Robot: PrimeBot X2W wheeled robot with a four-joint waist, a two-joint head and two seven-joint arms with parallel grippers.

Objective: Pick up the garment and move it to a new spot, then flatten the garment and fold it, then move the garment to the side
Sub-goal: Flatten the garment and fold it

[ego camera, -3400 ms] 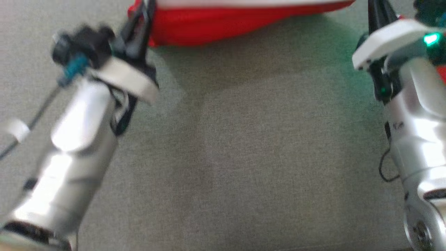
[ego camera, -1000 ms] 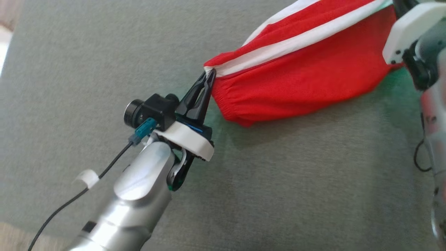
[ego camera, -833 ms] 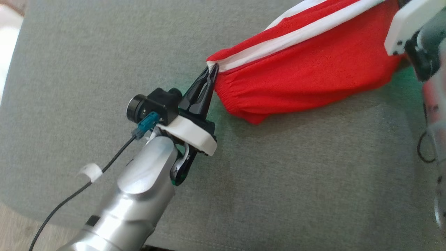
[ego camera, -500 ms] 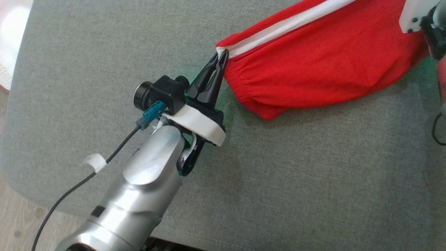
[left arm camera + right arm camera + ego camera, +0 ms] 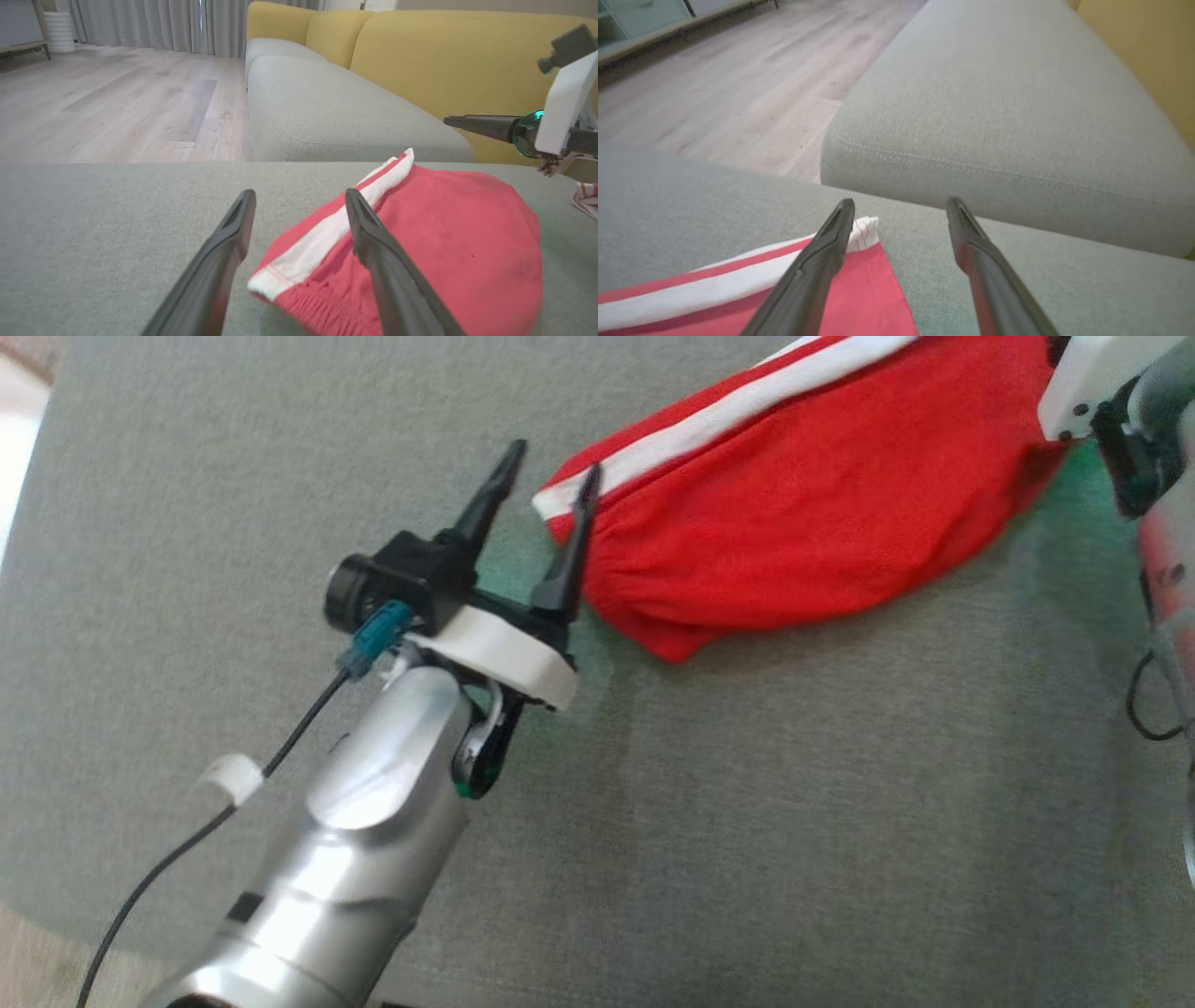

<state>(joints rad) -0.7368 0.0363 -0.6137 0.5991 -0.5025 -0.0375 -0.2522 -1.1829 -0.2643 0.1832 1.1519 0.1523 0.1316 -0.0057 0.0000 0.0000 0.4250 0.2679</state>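
Red fabric garment with a white side stripe (image 5: 803,513) lies in a bunched, rounded heap on the grey-green upholstered seat cushion (image 5: 747,803), between the two arms. The left end effector (image 5: 553,462) stands released, its fingers spread wide about the striped corner with nothing pinched. The right end effector (image 5: 901,201) is likewise spread and empty, one finger over the opposite corner and the other over bare cushion.

Likely trouble: the cloth looks doubled and puffed rather than flat, so a fold begun now would probably trap creases. The gathered elastic edge beside the left fingers could catch on a fingertip as that arm draws off, dragging the corner askew. A regrasp at either corner may take only the top layer, and the heap would then twist when pulled. The corner by the right end effector lies near the seam against the neighbouring grey cushion (image 5: 1017,116), where it could slip into the gap.

Hard to tell: whether either set of fingers touches the fabric or hangs just above it. The head view cuts off the garment's upper edge, and the right arm's white wrist plate (image 5: 1088,378) covers its far end. How many layers lie underneath, and what kind of garment it is, I cannot say. A pale striped cloth (image 5: 586,198) at the left wrist view's edge is mostly cut off.
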